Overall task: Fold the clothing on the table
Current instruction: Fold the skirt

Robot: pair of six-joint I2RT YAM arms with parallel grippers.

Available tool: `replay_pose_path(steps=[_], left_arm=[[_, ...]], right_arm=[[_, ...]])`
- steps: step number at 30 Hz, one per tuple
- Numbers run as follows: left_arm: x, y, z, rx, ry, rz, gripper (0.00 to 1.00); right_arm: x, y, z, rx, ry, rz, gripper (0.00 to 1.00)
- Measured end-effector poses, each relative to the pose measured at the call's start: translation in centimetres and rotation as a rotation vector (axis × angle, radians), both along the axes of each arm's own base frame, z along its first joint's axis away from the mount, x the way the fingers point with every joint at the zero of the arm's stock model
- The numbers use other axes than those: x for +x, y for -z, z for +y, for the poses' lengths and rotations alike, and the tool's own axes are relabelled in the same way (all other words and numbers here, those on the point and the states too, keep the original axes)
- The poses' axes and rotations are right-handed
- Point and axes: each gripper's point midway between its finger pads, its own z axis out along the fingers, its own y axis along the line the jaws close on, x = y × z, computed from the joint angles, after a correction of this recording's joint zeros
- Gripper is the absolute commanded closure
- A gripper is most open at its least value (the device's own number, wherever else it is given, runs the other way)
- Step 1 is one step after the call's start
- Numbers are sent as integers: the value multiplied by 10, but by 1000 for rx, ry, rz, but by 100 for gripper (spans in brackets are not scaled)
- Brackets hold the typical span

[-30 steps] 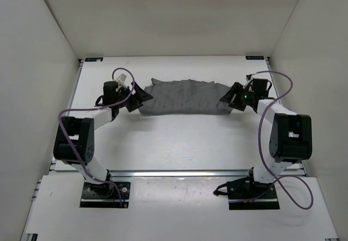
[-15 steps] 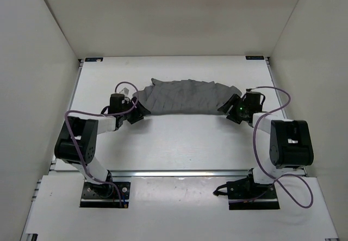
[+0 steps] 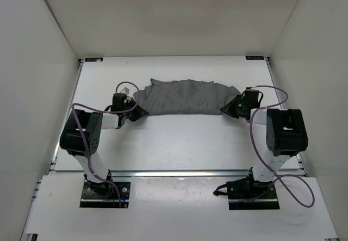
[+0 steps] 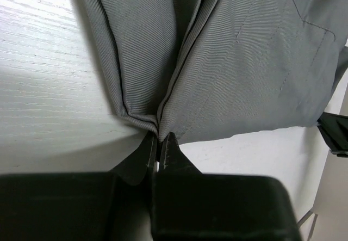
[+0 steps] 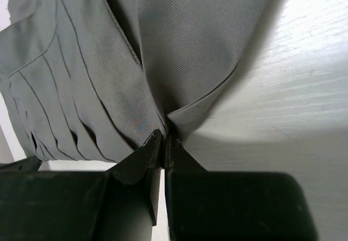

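One skirt [image 3: 185, 97] lies spread across the far half of the worktop [image 3: 179, 140]. Two hands: left hand [image 4: 159, 143] pinches the skirt's left end, right hand [image 5: 164, 137] pinches its right end.

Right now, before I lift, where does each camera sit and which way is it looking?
Top external: fixed above and behind the robot, looking down on the table and skirt; the left arm and right arm show whole.
Left wrist: on the left arm's wrist, looking along the left hand at the skirt edge it pinches; the right hand's fingertips also show at the right edge.
Right wrist: likewise on the right arm, looking along the right hand, shut on the skirt's opposite end.
Shared: all three see the skirt and table.
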Motion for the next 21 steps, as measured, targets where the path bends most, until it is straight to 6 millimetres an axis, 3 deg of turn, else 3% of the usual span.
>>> replay_pose_path(steps=[3, 6, 9, 12, 15, 17, 19, 21], left_arm=[[-1, 0, -1, -2, 5, 0, 100], [-7, 0, -10, 0, 30, -2, 100], [-26, 0, -30, 11, 87, 0, 100], [-45, 0, -46, 15, 136, -1, 100], [-50, 1, -48, 6, 137, 3, 100], [-51, 1, -47, 1, 127, -2, 100], [-52, 1, -45, -4, 114, -7, 100], [-53, 1, -43, -7, 108, -9, 100]], right_arm=[[1, -4, -4, 1, -1, -10, 100], [2, -17, -20, -6, 19, -40, 100], [5, -41, -36, -54, 17, -96, 100], [28, -80, -25, -103, -62, -176, 99], [59, -136, 27, -127, -222, -329, 100], [70, -168, 84, -120, -362, -427, 100], [66, -180, 149, -97, -512, -486, 100], [47, -172, 211, -73, -654, -495, 100]])
